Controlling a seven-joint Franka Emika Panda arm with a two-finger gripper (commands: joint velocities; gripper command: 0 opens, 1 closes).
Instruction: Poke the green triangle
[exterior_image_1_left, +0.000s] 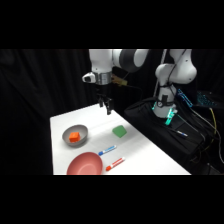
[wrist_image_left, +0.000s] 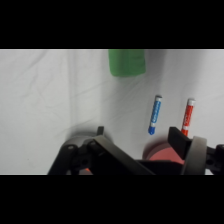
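A robotics lab: white arm (exterior_image_1_left: 117, 59) over a white worktop (exterior_image_1_left: 145, 150), black curtains (exterior_image_1_left: 45, 85) behind, cables (exterior_image_1_left: 212, 122) at right.

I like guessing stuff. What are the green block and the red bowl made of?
The green block looks like painted wood or plastic: solid bright colour, matte, no shine. The red bowl seems to be plastic, smooth and evenly coloured with a soft sheen on its rim. Neither can be told for sure from the look alone.
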